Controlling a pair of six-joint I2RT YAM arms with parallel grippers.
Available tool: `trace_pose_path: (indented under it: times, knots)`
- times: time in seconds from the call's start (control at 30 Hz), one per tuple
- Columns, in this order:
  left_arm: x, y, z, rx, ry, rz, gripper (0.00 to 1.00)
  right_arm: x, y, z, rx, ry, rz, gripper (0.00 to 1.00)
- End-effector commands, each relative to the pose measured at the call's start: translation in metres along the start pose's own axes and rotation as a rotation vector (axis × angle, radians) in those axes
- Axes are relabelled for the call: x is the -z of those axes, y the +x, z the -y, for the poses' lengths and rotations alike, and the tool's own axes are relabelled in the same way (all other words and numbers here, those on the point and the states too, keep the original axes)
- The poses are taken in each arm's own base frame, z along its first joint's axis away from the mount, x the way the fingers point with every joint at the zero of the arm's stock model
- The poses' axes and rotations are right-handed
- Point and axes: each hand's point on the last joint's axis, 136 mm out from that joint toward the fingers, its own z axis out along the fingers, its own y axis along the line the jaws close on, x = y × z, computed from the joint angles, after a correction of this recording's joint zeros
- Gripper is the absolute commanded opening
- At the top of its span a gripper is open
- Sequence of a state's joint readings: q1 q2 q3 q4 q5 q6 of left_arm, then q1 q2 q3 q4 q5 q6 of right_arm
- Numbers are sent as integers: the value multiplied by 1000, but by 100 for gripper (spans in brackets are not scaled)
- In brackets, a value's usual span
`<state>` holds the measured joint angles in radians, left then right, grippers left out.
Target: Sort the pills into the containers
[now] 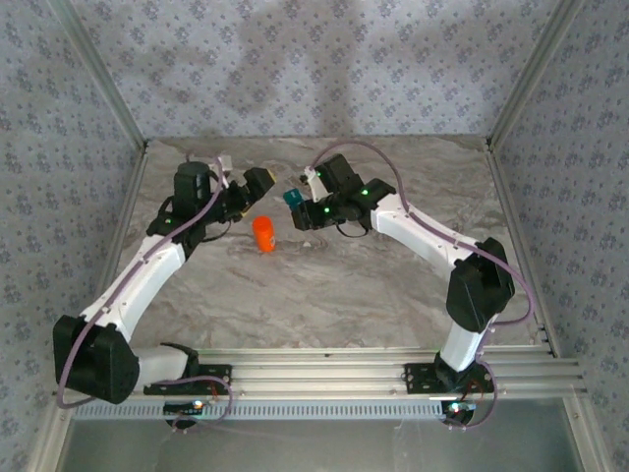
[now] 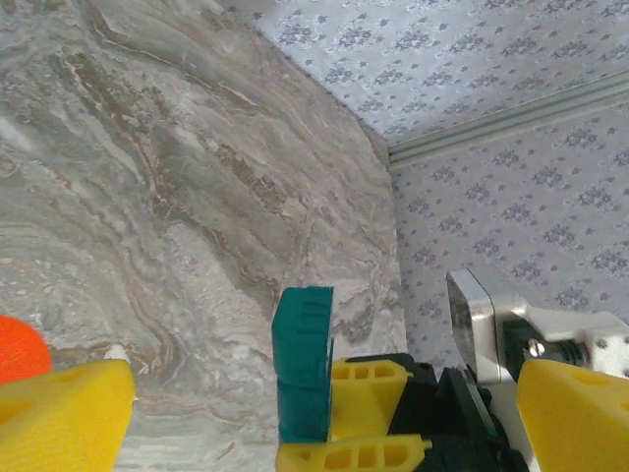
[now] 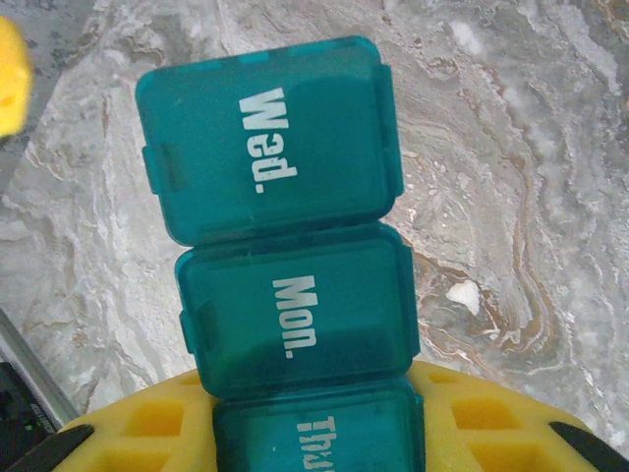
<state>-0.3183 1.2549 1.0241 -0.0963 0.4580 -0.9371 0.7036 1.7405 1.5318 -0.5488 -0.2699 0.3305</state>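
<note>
Right wrist view puts the teal pill organiser (image 3: 280, 246) straight in front of me: three joined compartments, lids marked Wed., Mon. and a partly hidden Thu., all of which look pressed shut. The right claw (image 1: 303, 205) has it pinched at the Thu. end, its yellow fingers (image 3: 147, 423) narrowed onto the strip from both sides, so the Wed. end sticks out free. It seems to be held up off the marbled desk (image 3: 550, 147) rather than resting on it, towards the far middle of the desk.

From the top external view, the left claw (image 1: 257, 179) sits just beside the organiser, facing it, spread as wide as it goes and holding nothing. In its own wrist view the strip stands edge-on between its two yellow fingers (image 2: 69, 413) without touching either. The orange pill bottle (image 1: 263, 233) stands on the desk near both claws, a little closer to me.

I judge we are at the opening step: the organiser is being presented and no compartment is open yet, so no sorting has begun. The next move calls for the left claw to catch one of the small tabs on the lid edge and flip it up while the right keeps a firm pinch. The tabs are tiny, so I need a fine approach. A pale speck (image 3: 462, 293) lies on the desk; I cannot tell whether it is a pill or marbling.
</note>
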Motion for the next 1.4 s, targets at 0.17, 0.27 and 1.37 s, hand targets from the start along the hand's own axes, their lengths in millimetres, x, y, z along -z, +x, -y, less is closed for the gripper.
trace_pose_path:
  times: [0.17,0.27,1.37]
  knots:
    - [-4,-7,43,-31,122,15,99,0,-17,-29,1,-59,38,30]
    - [-6,-6,46,-29,131,13,99,-1,-18,-33,5,-64,38,30]
    - [5,7,50,-11,152,20,99,-3,-31,-38,-30,-87,76,29]
